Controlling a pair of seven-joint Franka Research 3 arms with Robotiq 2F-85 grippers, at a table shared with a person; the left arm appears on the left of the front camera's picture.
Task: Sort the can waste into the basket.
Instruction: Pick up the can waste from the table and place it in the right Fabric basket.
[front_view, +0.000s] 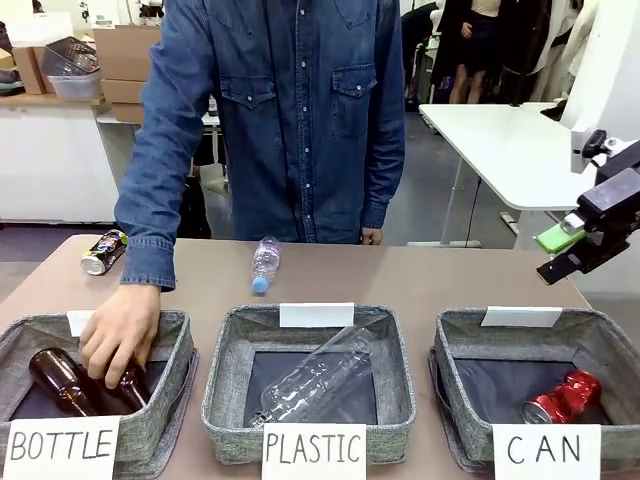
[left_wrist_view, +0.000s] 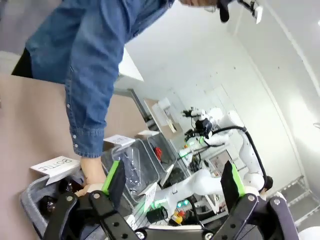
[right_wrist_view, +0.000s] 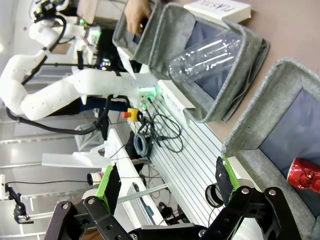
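A dented red can (front_view: 562, 397) lies in the right front corner of the grey basket signed "CAN" (front_view: 520, 340). On the table at the far left lies a dark can (front_view: 103, 252) on its side. High at the right edge, above and behind that basket, my right gripper (front_view: 558, 252) hangs open and holds nothing. Its wrist view looks down past open green-padded fingers (right_wrist_view: 167, 182) at the red can (right_wrist_view: 306, 175) in the basket (right_wrist_view: 250, 120). My left gripper (left_wrist_view: 172, 180) is open and empty, off to the left of the "BOTTLE" basket (left_wrist_view: 31, 200).
A person in a denim shirt stands at the far side, one hand (front_view: 120, 340) on brown bottles in the "BOTTLE" basket (front_view: 170, 400). The "PLASTIC" basket (front_view: 225, 370) holds a clear bottle (front_view: 320, 380). A small plastic bottle (front_view: 264, 263) lies on the table behind it.
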